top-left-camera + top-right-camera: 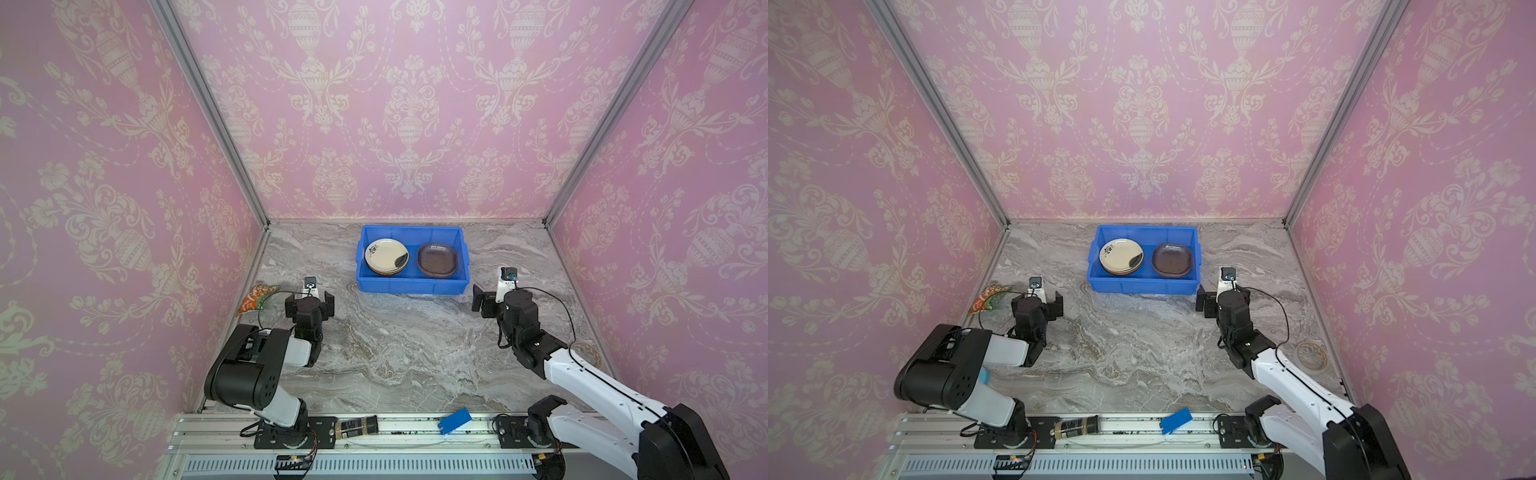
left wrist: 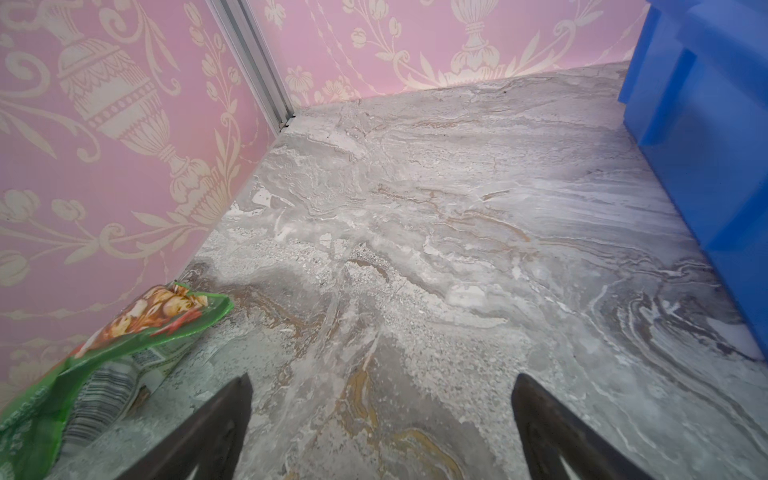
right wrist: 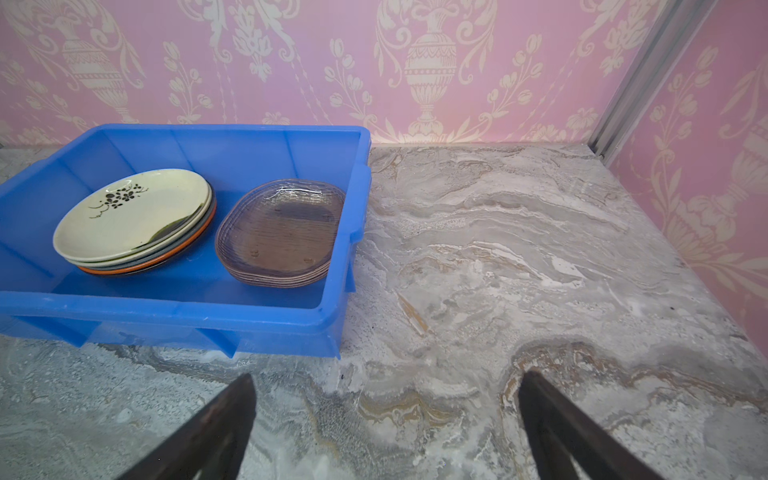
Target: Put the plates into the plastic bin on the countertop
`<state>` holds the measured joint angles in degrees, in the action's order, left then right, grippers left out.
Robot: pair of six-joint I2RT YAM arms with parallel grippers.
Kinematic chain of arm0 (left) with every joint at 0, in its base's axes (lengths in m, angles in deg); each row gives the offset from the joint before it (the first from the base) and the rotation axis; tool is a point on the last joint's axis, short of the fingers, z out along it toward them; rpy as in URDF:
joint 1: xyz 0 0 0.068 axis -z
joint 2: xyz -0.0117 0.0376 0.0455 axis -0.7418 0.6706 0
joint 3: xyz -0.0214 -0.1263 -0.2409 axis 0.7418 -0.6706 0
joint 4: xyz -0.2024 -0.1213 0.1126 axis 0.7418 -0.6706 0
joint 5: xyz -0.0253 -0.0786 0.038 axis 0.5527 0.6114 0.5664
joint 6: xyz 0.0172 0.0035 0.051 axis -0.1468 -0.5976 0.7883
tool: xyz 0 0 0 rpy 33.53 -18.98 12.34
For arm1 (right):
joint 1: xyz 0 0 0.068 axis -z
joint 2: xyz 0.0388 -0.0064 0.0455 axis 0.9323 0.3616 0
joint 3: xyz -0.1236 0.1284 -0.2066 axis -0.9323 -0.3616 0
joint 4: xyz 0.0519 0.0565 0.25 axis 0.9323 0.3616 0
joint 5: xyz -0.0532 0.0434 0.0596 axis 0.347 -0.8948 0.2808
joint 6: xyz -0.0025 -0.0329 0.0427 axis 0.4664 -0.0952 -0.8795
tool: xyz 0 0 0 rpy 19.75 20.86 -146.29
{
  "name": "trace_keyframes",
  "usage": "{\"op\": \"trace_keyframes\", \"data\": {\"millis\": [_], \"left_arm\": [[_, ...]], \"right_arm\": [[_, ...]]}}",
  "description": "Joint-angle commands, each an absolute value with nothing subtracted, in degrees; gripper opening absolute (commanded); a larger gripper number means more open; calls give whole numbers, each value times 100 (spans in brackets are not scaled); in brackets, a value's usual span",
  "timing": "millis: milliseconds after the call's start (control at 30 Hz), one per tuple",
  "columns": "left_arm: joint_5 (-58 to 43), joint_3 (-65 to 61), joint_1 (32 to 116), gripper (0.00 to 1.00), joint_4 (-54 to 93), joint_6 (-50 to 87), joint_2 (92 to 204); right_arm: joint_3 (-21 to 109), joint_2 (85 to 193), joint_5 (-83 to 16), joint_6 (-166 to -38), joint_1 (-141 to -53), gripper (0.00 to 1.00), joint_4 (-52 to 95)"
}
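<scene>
1 blue card (image 1: 454,420) nearest; left pincer (image 1: 310,301), right pincer (image 1: 496,297) apart, empty; 1 bin (image 1: 411,286) holds 2 plate stacks (image 1: 386,257).

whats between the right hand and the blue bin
Nothing: only bare marble countertop lies between the open right hand and the near wall of the plastic bin. The right wrist view shows it, and both top views agree.
</scene>
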<state>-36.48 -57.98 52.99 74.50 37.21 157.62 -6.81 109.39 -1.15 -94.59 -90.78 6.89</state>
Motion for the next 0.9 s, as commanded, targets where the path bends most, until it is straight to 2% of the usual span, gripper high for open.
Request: {"op": "trace_keyframes", "data": {"millis": [0, 133, 267, 433, 467, 533, 567, 600, 667, 767, 867], "left_arm": [[-3488, -6193, 4981, 99, 9497, 3478, 16329], [-2393, -5819, 4986, 99, 8407, 3847, 16078], [-2826, -5635, 4975, 99, 8021, 3671, 16041], [-2901, -5597, 4973, 99, 7914, 3631, 16023], [-2926, -5581, 4973, 99, 7910, 3631, 16031], [-2929, -5586, 4973, 99, 7898, 3629, 16022], [-2931, -5587, 4971, 99, 7901, 3631, 16025], [-2930, -5583, 4973, 99, 7888, 3631, 16023], [-2937, -5580, 4972, 99, 7890, 3631, 16024], [-2932, -5578, 4973, 99, 7889, 3632, 16025], [-2936, -5574, 4973, 99, 7876, 3631, 16026]], "right_arm": [[-809, 10905, 237, -9279, -8882, 100, 621], [-916, 11142, 572, -9155, -8648, 100, 122], [-964, 11900, 853, -8268, -8488, 100, -1021], [-1365, 13488, -284, -8071, -8001, 100, -3222], [-1353, 13746, -252, -8111, -7932, 100, -3569], [-1277, 13588, -1039, -8635, -7397, 100, -2918], [-1251, 13796, -1400, -8874, -7116, 100, -3034], [-1388, 14126, -1502, -8877, -7031, 100, -3870], [-1171, 13838, -1409, -8859, -7083, 100, -2892], [-1309, 14009, -1221, -8746, -7199, 100, -3485], [-1299, 14008, -1192, -8750, -7208, 100, -3468]]}}
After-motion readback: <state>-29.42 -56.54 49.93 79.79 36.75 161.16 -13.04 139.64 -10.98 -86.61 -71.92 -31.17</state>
